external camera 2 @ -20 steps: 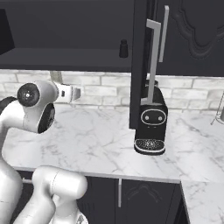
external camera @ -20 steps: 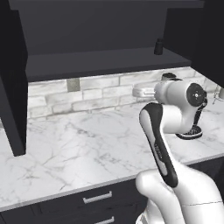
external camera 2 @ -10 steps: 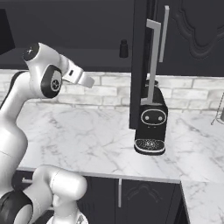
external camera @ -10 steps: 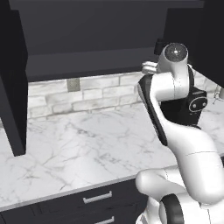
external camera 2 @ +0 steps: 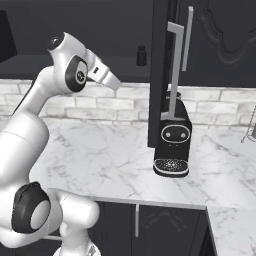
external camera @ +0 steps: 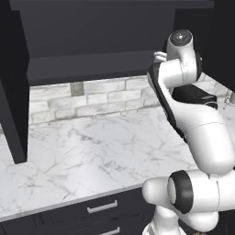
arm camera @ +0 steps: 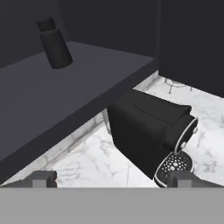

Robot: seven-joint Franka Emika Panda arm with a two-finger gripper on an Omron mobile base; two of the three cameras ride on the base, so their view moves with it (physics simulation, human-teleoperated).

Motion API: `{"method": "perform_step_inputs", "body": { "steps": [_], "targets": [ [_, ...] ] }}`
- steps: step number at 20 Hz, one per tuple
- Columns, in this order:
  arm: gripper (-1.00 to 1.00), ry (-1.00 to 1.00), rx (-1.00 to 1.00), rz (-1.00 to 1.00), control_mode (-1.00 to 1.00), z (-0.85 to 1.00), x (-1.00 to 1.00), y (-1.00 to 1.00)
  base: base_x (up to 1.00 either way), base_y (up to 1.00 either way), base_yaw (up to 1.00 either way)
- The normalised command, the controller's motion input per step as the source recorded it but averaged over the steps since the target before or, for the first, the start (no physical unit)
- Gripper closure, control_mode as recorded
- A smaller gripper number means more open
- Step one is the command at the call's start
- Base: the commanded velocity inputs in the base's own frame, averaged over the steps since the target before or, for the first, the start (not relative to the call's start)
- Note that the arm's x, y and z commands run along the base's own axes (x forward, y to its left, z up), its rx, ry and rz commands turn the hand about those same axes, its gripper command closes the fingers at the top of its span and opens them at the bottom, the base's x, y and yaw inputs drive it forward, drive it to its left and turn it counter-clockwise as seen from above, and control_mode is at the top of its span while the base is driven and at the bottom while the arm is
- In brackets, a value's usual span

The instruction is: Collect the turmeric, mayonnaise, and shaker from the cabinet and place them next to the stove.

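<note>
The cabinet [external camera: 92, 59] stands open above the counter, its interior and shelf [arm camera: 48, 96] dark. A small black shaker [external camera 2: 141, 55] stands upright on the shelf near its right end; in the hand view the shaker [arm camera: 53, 43] is at the upper left, well ahead of me. My gripper [arm camera: 113, 180] is open with nothing between its fingertips [arm camera: 41, 178]. From the right base view the gripper [external camera 2: 112, 82] hangs in front of the shelf edge, left of the shaker and apart from it. The turmeric, mayonnaise and stove are out of view.
A black coffee machine [external camera 2: 172, 142] stands on the marble counter [external camera: 82, 151] under the cabinet's right end. The open cabinet door [external camera 2: 160, 75] with its silver handle hangs just right of the shaker. Another open door [external camera: 11, 92] is at the far left. Drawers [external camera: 103, 206] run below the counter.
The arm has swung upward, lifting the hand from counter height to the level of the cabinet shelf. The gripper has stayed open.
</note>
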Motion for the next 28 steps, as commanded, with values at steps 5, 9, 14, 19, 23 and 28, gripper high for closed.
{"method": "perform_step_inputs", "body": {
  "steps": [5, 9, 14, 19, 23, 28],
  "targets": [
    [-1.00, -0.17, 0.05, 0.00, -1.00, 0.29, 0.22, -0.04, 0.00, 0.00, 0.00],
    [-1.00, -0.25, 0.03, 0.00, -1.00, 0.18, 0.07, 0.00, 0.00, 0.00, 0.00],
    [-1.00, -0.29, 0.03, 0.01, -1.00, 0.11, 0.00, -0.04, 0.00, 0.00, 0.00],
    [-1.00, -0.26, 0.01, 0.01, -1.00, 0.18, 0.00, -0.04, 0.00, 0.00, 0.00],
    [-1.00, -0.16, 0.01, 0.00, -1.00, 0.14, 0.04, -0.12, 0.00, 0.00, 0.00],
    [-1.00, -0.03, 0.00, 0.01, -1.00, 0.10, 0.23, -0.07, 0.00, 0.00, 0.00]
  ]
}}
